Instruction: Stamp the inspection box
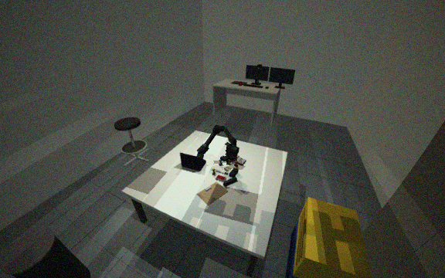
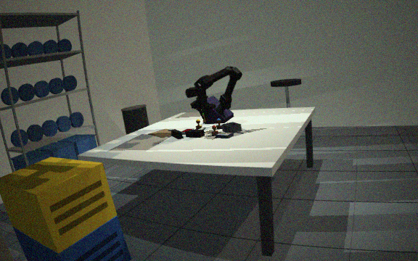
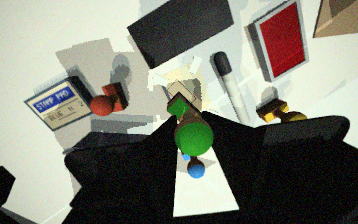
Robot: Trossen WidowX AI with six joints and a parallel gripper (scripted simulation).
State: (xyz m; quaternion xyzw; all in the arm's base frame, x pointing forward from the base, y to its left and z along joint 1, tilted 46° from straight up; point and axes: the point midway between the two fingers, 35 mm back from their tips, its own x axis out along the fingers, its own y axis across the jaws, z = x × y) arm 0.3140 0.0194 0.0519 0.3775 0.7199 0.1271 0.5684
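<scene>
My gripper is shut on the green-knobbed stamp and holds it, knob toward the camera, in the air above the table. Its printing face is hidden, and its text is not readable. The cream card lies below and just beyond the stamp in the wrist view, partly covered by it. Thin outlines show on the card; whether any print is there I cannot tell. The open red ink pad lies at the upper right in the wrist view.
A red stamp stands by a labelled stamp pad tin. A blue stamp, a yellow stamp, a marker and a dark block are near. A brown envelope and a dark upright panel are also on the table.
</scene>
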